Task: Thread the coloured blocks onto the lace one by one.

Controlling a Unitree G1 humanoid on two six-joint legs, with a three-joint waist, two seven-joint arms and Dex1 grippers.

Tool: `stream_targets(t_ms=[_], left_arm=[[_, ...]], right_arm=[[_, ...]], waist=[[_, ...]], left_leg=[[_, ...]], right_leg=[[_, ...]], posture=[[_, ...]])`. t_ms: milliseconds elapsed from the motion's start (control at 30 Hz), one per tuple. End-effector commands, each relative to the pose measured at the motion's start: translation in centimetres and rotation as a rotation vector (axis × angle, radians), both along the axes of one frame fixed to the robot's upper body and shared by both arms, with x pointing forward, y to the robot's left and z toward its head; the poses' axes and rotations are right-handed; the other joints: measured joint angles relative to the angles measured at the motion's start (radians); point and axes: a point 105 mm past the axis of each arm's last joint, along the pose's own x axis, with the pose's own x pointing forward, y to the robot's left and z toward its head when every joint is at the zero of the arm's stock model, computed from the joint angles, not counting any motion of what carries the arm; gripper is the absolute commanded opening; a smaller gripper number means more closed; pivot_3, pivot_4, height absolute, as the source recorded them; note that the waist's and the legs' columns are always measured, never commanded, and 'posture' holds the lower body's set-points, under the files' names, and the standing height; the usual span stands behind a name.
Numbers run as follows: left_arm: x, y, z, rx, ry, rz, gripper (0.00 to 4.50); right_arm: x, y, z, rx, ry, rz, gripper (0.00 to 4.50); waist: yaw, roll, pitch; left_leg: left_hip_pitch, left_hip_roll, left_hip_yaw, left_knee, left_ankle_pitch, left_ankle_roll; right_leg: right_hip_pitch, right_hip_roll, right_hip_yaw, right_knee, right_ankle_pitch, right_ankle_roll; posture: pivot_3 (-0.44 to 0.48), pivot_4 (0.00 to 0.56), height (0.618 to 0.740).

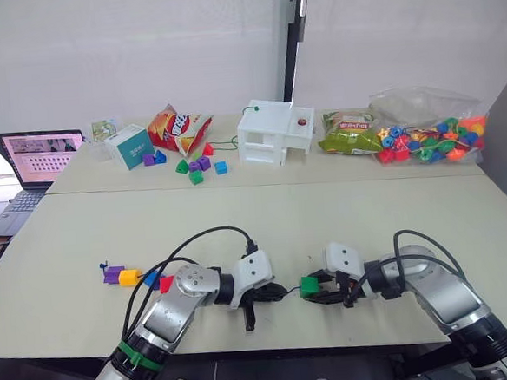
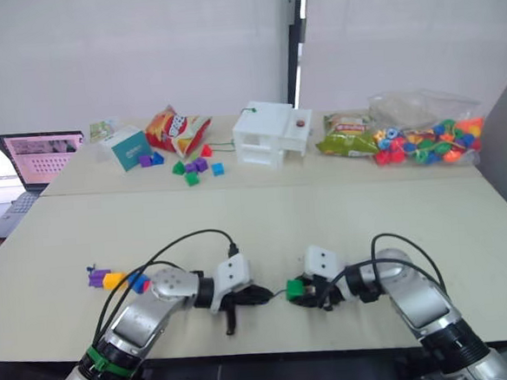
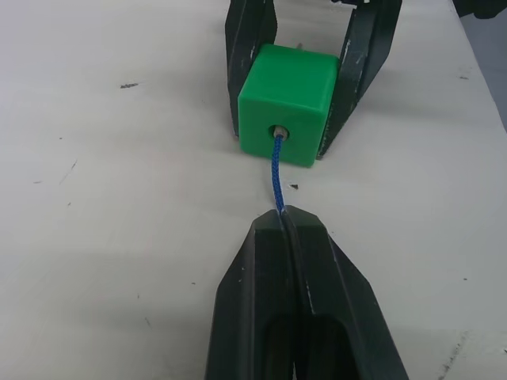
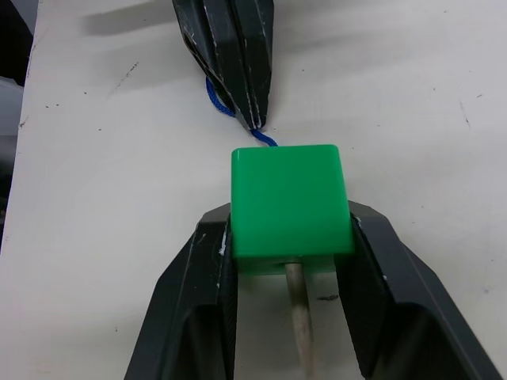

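Right gripper (image 4: 289,261) clamps green block (image 4: 289,207), rigid, likely slick; left gripper (image 3: 289,229) pinches limp lace (image 3: 276,170); regrasp stiff tip (image 4: 299,309).

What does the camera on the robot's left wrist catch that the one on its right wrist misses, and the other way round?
The left wrist view shows the green block's hole with the blue lace entering it. The right wrist view shows the opposite face, where the lace's stiff pale tip pokes out. Both show the right end effector clamped on the block's sides and the left end effector pinching the lace just short of the block, above the white table.
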Motion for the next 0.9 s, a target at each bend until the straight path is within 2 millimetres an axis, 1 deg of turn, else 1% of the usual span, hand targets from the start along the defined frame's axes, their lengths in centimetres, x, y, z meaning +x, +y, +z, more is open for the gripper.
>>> stream_targets(t_ms=[33,167,267,400,500,533,600,700,800,833,900], left_arm=[[0.1,-1.1,0.7,-0.008,-0.043,-0.026,0.03],[0.4,-2.4,0.9,-0.023,-0.054,-0.039,0.03],[0.4,-2.7,1.1,-0.03,-0.054,-0.044,0.03],[0.6,-2.5,1.0,-0.021,-0.06,-0.032,0.03],[1.3,-1.3,1.8,-0.027,-0.074,0.017,0.03],[1.2,-1.0,2.3,-0.043,-0.071,0.019,0.27],[0.8,-0.8,3.1,-0.082,-0.046,0.01,0.87],[0.0,-0.8,4.2,-0.124,-0.022,-0.019,1.86],[-0.3,-0.7,4.1,-0.106,-0.021,-0.037,2.83],[-0.4,-0.7,3.8,-0.084,-0.025,-0.047,3.18],[-0.6,-1.2,2.9,-0.035,-0.037,-0.076,3.84]], right_arm=[[-0.3,0.0,-0.5,-0.008,0.019,-0.003,1.19],[-0.6,0.1,-0.6,-0.013,0.023,0.007,1.19],[-0.6,0.2,-0.6,-0.013,0.025,0.006,1.19],[-0.6,0.3,-0.8,-0.014,0.032,0.001,1.19],[-0.8,0.4,-1.0,-0.018,0.047,-0.013,1.19],[-0.7,0.4,-0.9,-0.013,0.039,-0.026,1.19],[-0.2,0.3,-0.6,0.009,0.021,-0.07,2.27],[-0.1,0.0,0.4,0.052,0.028,-0.117,3.27],[-0.2,-0.5,0.8,0.052,0.022,-0.143,4.24],[-0.4,-0.8,1.0,0.051,0.024,-0.154,4.5],[-0.9,-1.7,1.5,0.038,0.017,-0.177,4.5]], waist=[[0.0,0.0,0.0],[0.0,0.0,0.0],[0.0,0.0,0.0],[0.0,0.0,0.0],[-0.001,0.0,0.0],[-0.002,0.0,0.0],[-0.002,0.0,0.0],[-0.001,0.0,0.0],[0.001,0.0,0.0],[0.002,0.0,0.0],[0.004,0.0,0.0]], left_leg=[[0.0,0.0,0.0,0.0,0.0,0.0],[0.0,0.0,0.0,0.0,0.0,0.0],[0.0,0.0,0.0,0.0,0.0,0.0],[0.0,0.0,0.0,0.0,0.0,0.0],[0.0,0.0,0.0,0.0,0.0,0.0],[0.0,0.0,0.0,0.0,0.0,0.0],[0.0,0.0,0.0,0.0,0.0,0.0],[-0.001,0.001,0.0,0.0,0.0,0.0],[-0.001,0.0,0.0,0.0,0.0,0.0],[-0.001,0.0,0.0,0.0,0.0,0.0],[-0.001,-0.001,-0.001,0.0,0.0,0.0]], right_leg=[[0.0,0.0,0.0,0.0,0.0,0.0],[0.0,0.0,0.0,0.0,0.0,0.0],[0.0,0.0,0.0,0.0,0.0,0.0],[0.0,0.0,0.0,0.0,0.0,0.0],[0.0,0.0,0.0,0.0,0.0,0.0],[0.0,0.001,0.0,0.0,0.0,0.0],[-0.001,0.001,0.0,0.0,0.0,0.0],[-0.001,0.0,0.0,0.0,0.0,0.0],[0.0,-0.001,0.0,0.0,0.0,0.0],[0.0,-0.001,0.0,0.0,0.0,0.0],[0.0,-0.001,0.0,0.0,0.0,0.0]], posture=[[0.0,0.15,0.74],[0.0,0.15,0.74],[0.0,0.15,0.74],[0.0,0.15,0.74],[0.0,0.15,0.74],[0.0,0.15,0.74],[0.0,0.15,0.74],[0.0,0.15,0.74],[0.0,0.15,0.74],[0.0,0.15,0.74],[0.0,0.15,0.74]])
